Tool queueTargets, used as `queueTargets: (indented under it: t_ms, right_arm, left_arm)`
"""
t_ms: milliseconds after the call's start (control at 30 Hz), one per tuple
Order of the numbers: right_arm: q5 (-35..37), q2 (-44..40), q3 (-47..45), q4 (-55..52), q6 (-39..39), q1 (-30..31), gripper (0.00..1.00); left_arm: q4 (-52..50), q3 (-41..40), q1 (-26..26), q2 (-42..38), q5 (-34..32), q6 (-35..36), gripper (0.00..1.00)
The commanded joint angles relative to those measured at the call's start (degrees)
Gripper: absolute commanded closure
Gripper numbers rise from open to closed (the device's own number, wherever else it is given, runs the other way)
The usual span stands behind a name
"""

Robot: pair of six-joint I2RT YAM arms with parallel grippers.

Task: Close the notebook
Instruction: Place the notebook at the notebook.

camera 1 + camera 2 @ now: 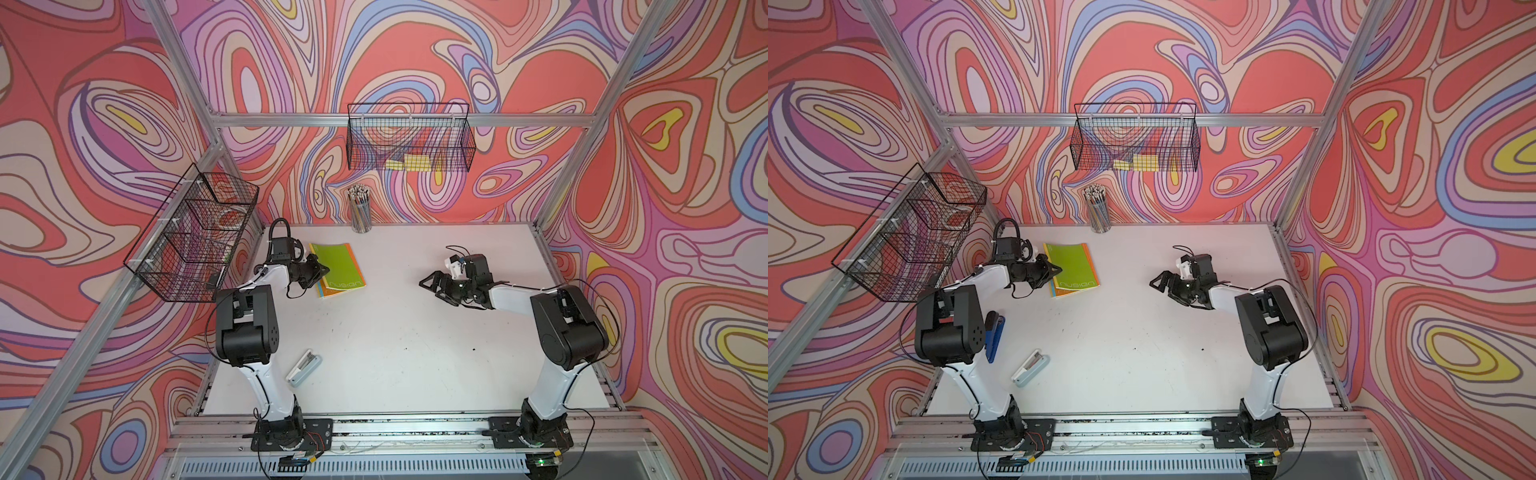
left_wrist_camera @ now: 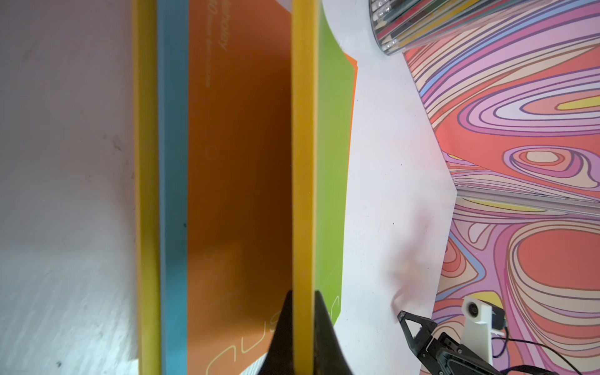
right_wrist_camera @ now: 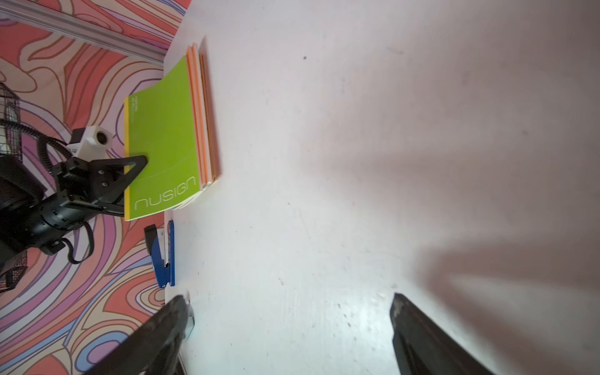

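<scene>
In a top view, my left hand (image 1: 325, 269) pinched the notebook (image 1: 347, 266), which lay on the counter (image 1: 395, 332) directly ahead of it.

Left wrist view: the thin, glossy green cover (image 2: 331, 162), yellow-edged, stood lifted. The correct procedure was to lower it flat before releasing.

Right wrist view: my right hand (image 3: 290, 306) hung spread, well apart.

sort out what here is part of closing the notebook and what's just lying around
For the job:
- notebook, green cover partly lifted
- left gripper, shut on the cover's yellow edge

Lying about:
- pencil cup
- white stapler
- blue stapler
- back wire basket
- side wire basket
- right gripper, open over bare table
</scene>
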Motion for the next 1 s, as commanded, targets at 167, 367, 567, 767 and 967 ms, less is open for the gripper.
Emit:
queueTargets:
  t_ms: [167,367,567,767,967]
  right_arm:
    - [-2.01,7.87,16.17,-2.50,2.97,5.47,0.02]
    - [-4.43,17.74,32.74,-4.01,5.65,9.08,0.02]
    - [-6.61,25.45,42.74,-0.93,9.45,11.79,0.02]
    - [-8.22,29.95,46.44,2.53,13.31,13.46,0.02]
    - [-8.68,30.28,45.00,3.89,13.77,13.81,0.02]
  left_arm:
    - [-3.56,4.14,0.29,1.79,-2.42,4.22,1.00]
    - [-3.56,3.89,0.33,2.24,-3.75,5.50,1.00]
    - [-3.10,4.12,0.27,4.01,-3.40,5.88,1.00]
    - [-3.33,4.89,0.09,5.41,-4.04,6.07,1.00]
    - [-5.10,5.49,0.10,5.89,-6.12,7.32,0.98]
